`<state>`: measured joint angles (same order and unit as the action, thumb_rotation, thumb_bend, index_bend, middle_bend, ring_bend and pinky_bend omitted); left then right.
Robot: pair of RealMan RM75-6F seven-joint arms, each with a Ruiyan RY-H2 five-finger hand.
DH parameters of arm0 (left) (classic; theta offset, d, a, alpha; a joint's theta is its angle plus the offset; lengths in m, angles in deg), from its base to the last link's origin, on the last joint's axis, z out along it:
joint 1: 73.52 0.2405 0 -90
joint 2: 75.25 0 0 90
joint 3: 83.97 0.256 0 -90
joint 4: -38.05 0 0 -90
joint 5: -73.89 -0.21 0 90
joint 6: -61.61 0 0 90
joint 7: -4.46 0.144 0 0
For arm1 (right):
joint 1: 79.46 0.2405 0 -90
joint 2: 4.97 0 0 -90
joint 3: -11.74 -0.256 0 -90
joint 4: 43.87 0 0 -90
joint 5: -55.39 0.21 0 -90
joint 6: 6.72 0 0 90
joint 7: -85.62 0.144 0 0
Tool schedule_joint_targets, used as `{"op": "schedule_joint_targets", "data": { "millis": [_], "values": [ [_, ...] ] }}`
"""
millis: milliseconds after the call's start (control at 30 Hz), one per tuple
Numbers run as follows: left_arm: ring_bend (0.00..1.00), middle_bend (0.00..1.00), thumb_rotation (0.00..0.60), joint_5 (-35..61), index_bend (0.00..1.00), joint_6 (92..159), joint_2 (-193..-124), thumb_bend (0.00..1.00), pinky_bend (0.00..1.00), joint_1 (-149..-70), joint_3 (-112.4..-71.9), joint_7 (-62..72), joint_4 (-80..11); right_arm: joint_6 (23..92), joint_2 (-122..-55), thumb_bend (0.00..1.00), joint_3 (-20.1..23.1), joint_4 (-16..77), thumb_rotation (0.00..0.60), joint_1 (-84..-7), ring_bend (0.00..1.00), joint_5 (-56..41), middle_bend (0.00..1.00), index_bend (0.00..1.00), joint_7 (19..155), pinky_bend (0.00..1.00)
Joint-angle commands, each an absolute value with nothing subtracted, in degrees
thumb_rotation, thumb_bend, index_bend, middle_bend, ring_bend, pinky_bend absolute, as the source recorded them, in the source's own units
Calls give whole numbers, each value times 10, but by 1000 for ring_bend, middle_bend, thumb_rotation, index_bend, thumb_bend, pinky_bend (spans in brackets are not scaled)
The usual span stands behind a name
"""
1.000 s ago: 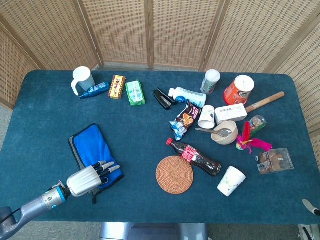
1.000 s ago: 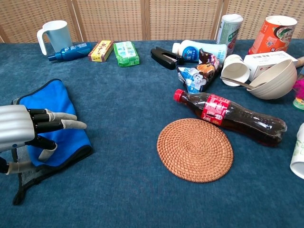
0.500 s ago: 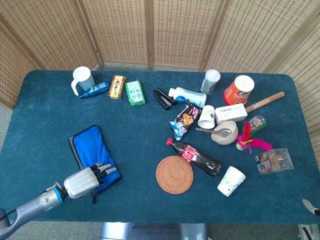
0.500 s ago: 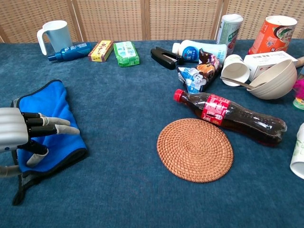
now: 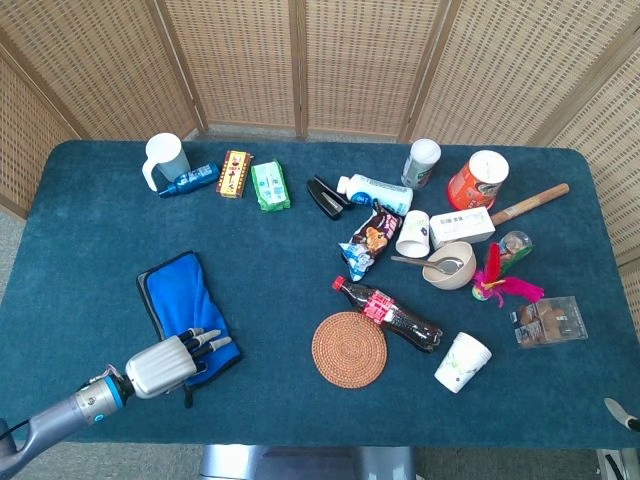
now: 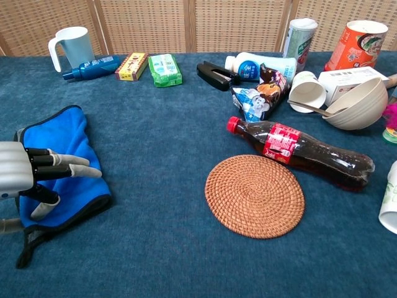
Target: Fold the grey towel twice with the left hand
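The towel (image 5: 184, 311) lay folded near the front left corner of the table (image 5: 300, 250), blue face up with a grey edge showing along its left and front sides. The left hand (image 5: 168, 361) hovered over the towel's front end, its fingers (image 6: 68, 165) stretched out and apart toward the right, the thumb hanging below them; it held nothing. Against the frame a second earlier, the hand had drawn back toward the front left corner, so that less of it reached across the cloth and more of the blue face showed in the chest view. The towel's right front corner had shifted a little to the left. A bit of the right hand appeared at the lower right edge of the head view.

Elsewhere nothing had shifted: the woven coaster (image 5: 349, 349) stayed near the front edge at the middle, with the cola bottle (image 5: 388, 313) lying just beside it to the right.
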<state>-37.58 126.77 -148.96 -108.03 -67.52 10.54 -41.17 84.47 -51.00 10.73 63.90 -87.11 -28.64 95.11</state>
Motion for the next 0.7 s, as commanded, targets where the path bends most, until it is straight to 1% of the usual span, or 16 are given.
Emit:
{"op": "schedule_joint_targets", "data": {
  "millis": [33,200,400,433,600,700],
  "values": [
    [0,0,600,-377,613,1268,-1489,472,213,-1080,-674,101,-411,845,-510,0,107,639,600,-871,0,-286,0,0,951,0],
    [0,0,600,-380,646,1270,-1486,474,213,-1080,-673,97,-413,845,-510,0,107,640,600,-871,0,-287,0,0,949,0],
    [0,0,600,-384,637,1272,-1484,478,184,-1079,-672,98,-413,845,-510,0,108,640,600,-871,0,-287,0,0,948,0],
    [0,0,600,-384,622,1271,-1484,479,175,-1079,-672,98,-413,845,-510,0,108,640,600,-871,0,-287,0,0,948,0],
    [0,0,600,-388,413,1272,-1483,478,123,-1079,-673,102,-409,845,-510,0,108,640,600,-871,0,-286,0,0,949,0],
    [0,0,600,-391,328,1275,-1483,475,114,-1079,-673,102,-406,845,-510,0,108,640,600,-871,0,-287,0,0,949,0]
  ]
}}
